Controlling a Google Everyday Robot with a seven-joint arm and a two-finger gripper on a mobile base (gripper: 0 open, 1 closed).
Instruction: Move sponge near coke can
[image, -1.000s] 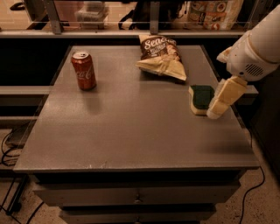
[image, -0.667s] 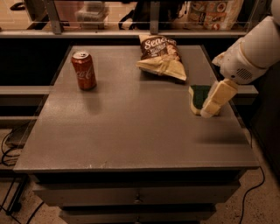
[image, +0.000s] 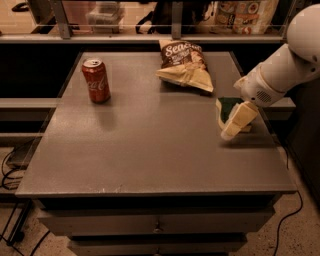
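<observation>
Gripper (image: 239, 121) has shifted left and lower since the earlier frame and now overlaps the right side of the sponge (image: 226, 105). Sponge sits at the table's (image: 150, 150) right edge, about where it was. Cannot tell whether the gripper is closed on it or only against it. Coke can (image: 96, 80) stands upright at the far left, well apart from the sponge.

Risks, judged:
- Shallow hold on soft foam: sponge could slip out mid-carry.
- Any sideways nudge to the right: sponge could go off the table edge.
- Direct path passes near the chip bag (image: 185, 65): low travel could drag it.
- Setting down too close: the can could tip.
</observation>
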